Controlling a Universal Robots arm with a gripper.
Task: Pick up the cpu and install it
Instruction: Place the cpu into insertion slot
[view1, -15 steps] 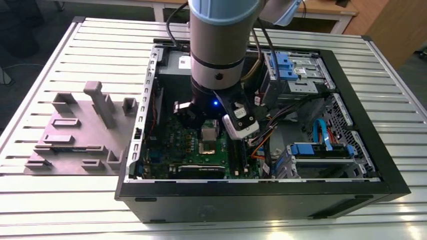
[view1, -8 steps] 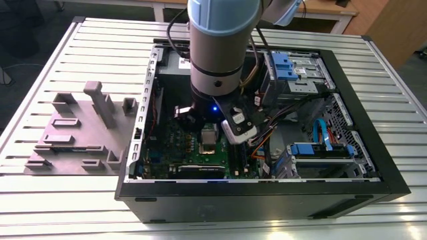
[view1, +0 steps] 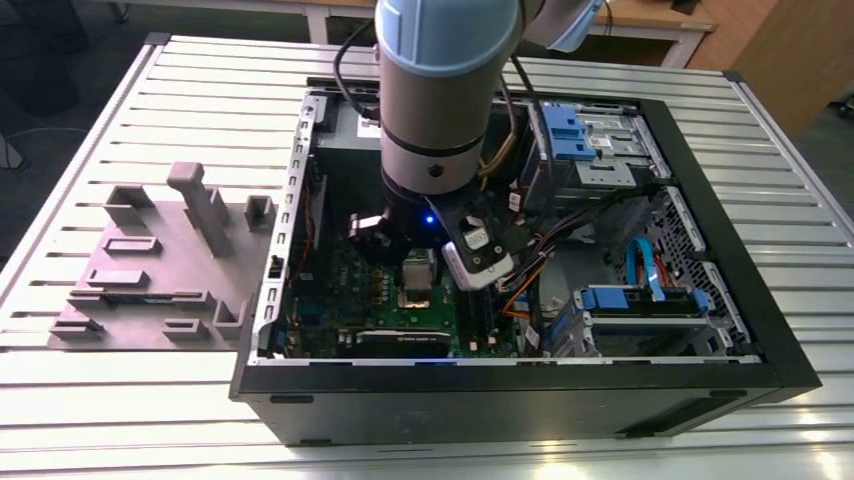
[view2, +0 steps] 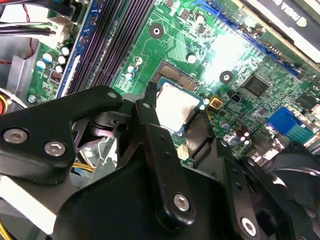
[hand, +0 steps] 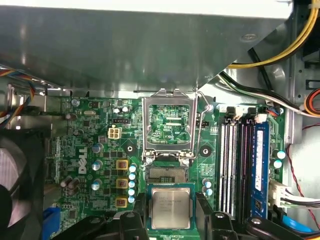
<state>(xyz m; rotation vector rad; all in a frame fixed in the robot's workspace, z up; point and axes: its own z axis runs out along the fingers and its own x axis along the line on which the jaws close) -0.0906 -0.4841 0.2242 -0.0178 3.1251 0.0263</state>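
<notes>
Nearest us, the gripper (hand: 171, 216) was clamped on the cpu (hand: 171, 205), with a black finger (hand: 140, 212) against each of two opposite edges. We saw the chip held metal top up, just beside the bare socket (hand: 167, 174), whose frame (hand: 167, 122) stood tipped open. Around them lay the green motherboard (hand: 90, 150) inside the case (view1: 747, 330). The case sat on a slatted table (view1: 107, 400), with a grey fixture (view1: 147, 270) beside it on the exterior view's left.

In the second wrist view the claw (view2: 173, 111) covers two edges of the cpu (view2: 176, 104).
</notes>
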